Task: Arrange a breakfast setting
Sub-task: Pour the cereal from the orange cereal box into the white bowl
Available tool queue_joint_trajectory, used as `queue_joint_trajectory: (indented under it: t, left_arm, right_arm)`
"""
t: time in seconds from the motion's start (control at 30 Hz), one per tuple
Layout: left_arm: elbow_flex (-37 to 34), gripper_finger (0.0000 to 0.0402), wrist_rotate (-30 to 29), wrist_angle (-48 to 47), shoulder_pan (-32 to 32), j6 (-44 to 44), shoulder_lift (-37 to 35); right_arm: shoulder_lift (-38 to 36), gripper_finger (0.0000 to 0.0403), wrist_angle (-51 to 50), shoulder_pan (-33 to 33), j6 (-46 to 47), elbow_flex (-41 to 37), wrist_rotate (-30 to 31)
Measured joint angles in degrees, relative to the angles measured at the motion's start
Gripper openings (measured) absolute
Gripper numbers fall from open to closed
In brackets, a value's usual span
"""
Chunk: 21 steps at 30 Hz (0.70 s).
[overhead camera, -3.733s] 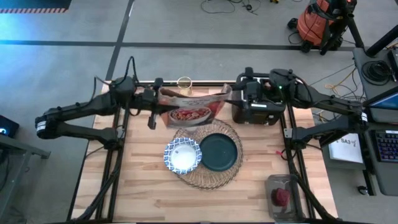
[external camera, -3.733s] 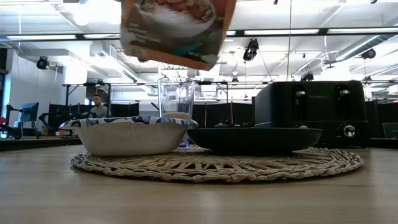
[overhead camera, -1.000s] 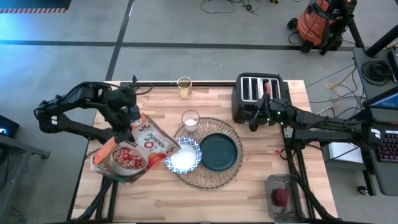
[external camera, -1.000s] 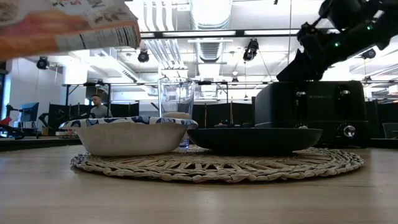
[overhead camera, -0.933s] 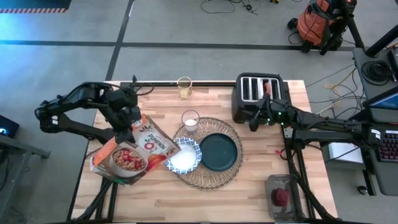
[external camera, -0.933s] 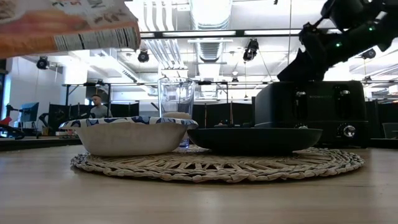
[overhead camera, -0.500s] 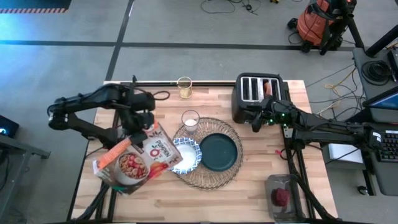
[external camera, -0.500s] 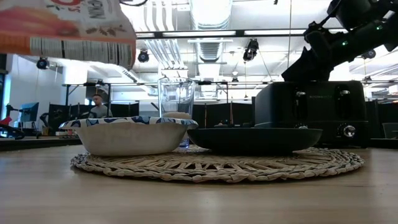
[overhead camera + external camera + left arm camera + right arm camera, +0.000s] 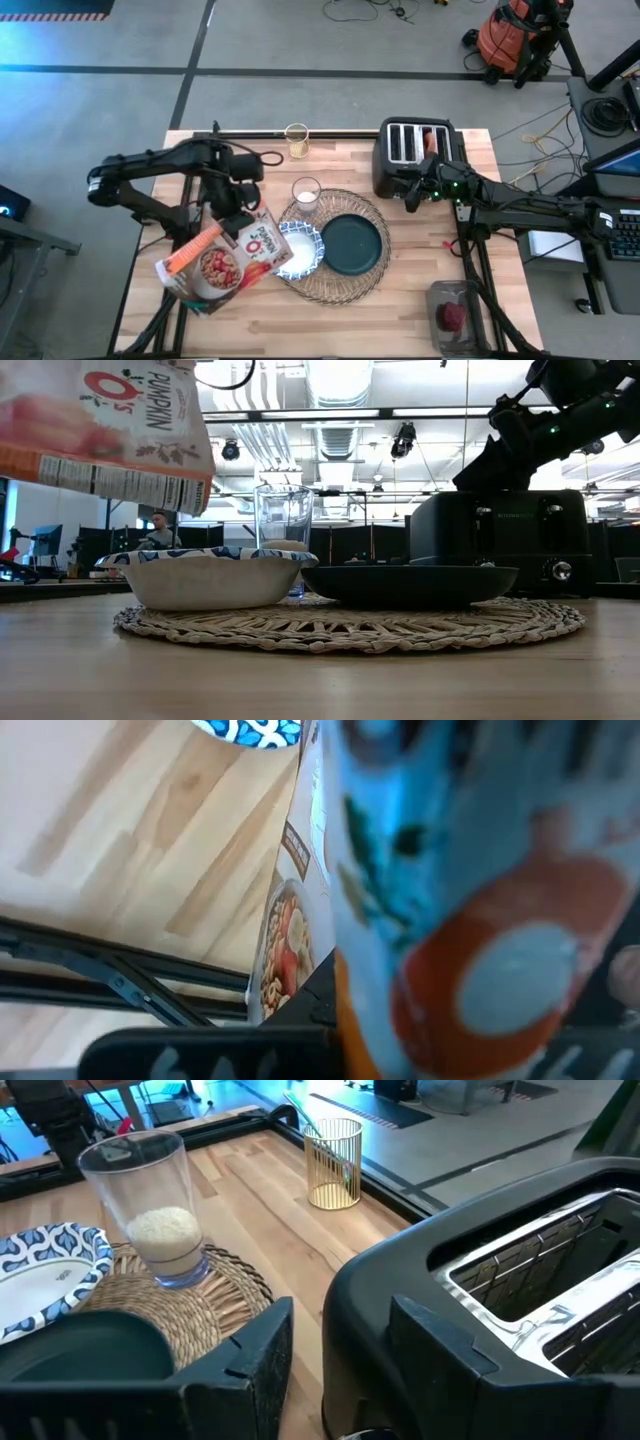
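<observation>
Placemat (image 9: 334,283) near the worktop's (image 9: 330,325) middle carries the plate (image 9: 351,244), the bowl (image 9: 294,251) and the glass (image 9: 306,192); this much of the setting appears laid. Left gripper (image 9: 237,221), fingers clamped on the cereal bag (image 9: 215,262), holds it tilted in the air just beside the bowl. Right gripper (image 9: 412,197), fingers apart and empty, hovers at the toaster (image 9: 410,156). Red fruit (image 9: 454,316) sits well apart by the near right edge; no spoon is visible.

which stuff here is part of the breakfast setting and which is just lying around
Part of the job: placemat, plate, bowl, glass.

Lying about: toaster, gold wire cup, red fruit. The cereal bag is held by the left end effector.
</observation>
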Motion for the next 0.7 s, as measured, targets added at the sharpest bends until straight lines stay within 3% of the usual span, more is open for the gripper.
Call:
queue_joint_trajectory:
  t: [0.33, 0.7]
  left_arm:
    - [0.0, 0.0, 6.8, 0.0, 0.0, -12.8, 2.3]
    - [0.0, 0.0, 11.9, 0.0, 1.2, -12.9, 7.5]
  right_arm:
    - [0.0, 0.0154, 0.0, 0.0, 0.0, 0.0, 0.0]
    - [0.0, 0.015, 0.0, 0.0, 0.0, 0.0, 0.0]
